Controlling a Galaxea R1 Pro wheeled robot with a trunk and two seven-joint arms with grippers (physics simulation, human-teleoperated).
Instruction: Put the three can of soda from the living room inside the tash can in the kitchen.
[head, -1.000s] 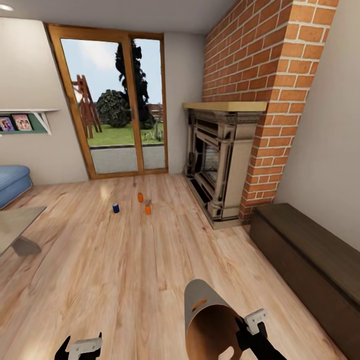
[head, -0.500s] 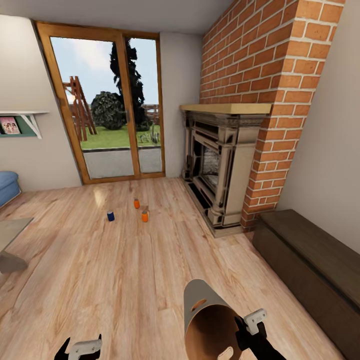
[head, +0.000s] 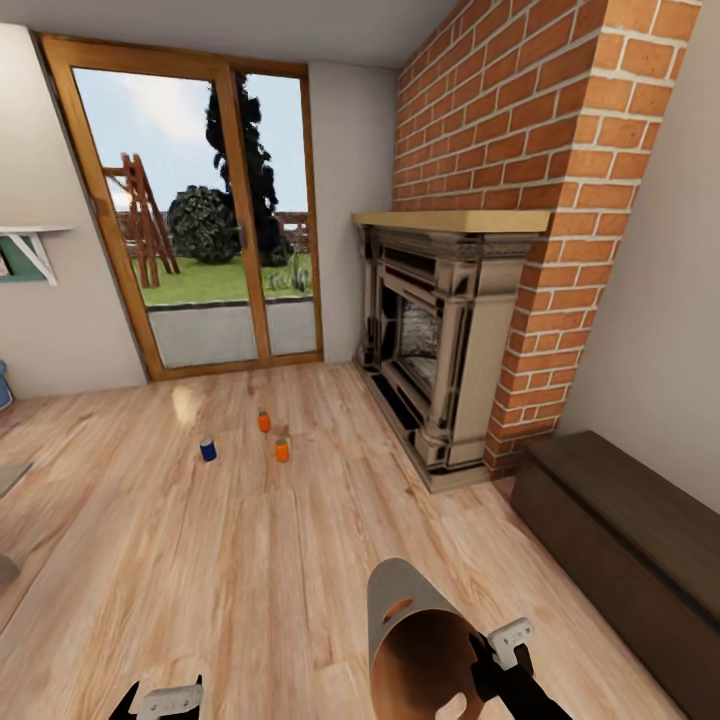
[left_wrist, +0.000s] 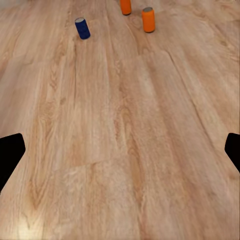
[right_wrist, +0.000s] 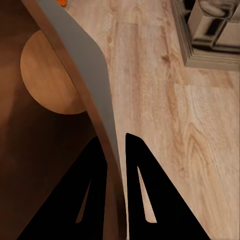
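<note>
Three cans of soda stand upright on the plank floor of the living room, one blue (head: 208, 450) and two orange (head: 264, 421) (head: 282, 450), well ahead of me. The left wrist view shows the blue can (left_wrist: 82, 28) and both orange cans (left_wrist: 148, 19) (left_wrist: 125, 6) far beyond my left gripper (left_wrist: 120, 152), which is open and empty. My left gripper (head: 160, 697) hangs low at the picture's bottom left. My right gripper (head: 480, 665) is shut on the rim of the tash can (head: 415, 640), tilted, grey outside and brown inside. Its wall (right_wrist: 80, 65) runs between the fingers (right_wrist: 145, 185).
An ornate fireplace (head: 430, 350) against the red brick chimney (head: 520, 150) stands to the right of the cans. A long dark wooden chest (head: 630, 540) lines the right wall. Wood-framed glass doors (head: 200, 210) are behind the cans. Open floor lies between me and them.
The whole head view has shifted: cans, doors and sofa slid left and the fireplace looms larger, so the camera moved. Both grippers and the held bin keep their pose.
</note>
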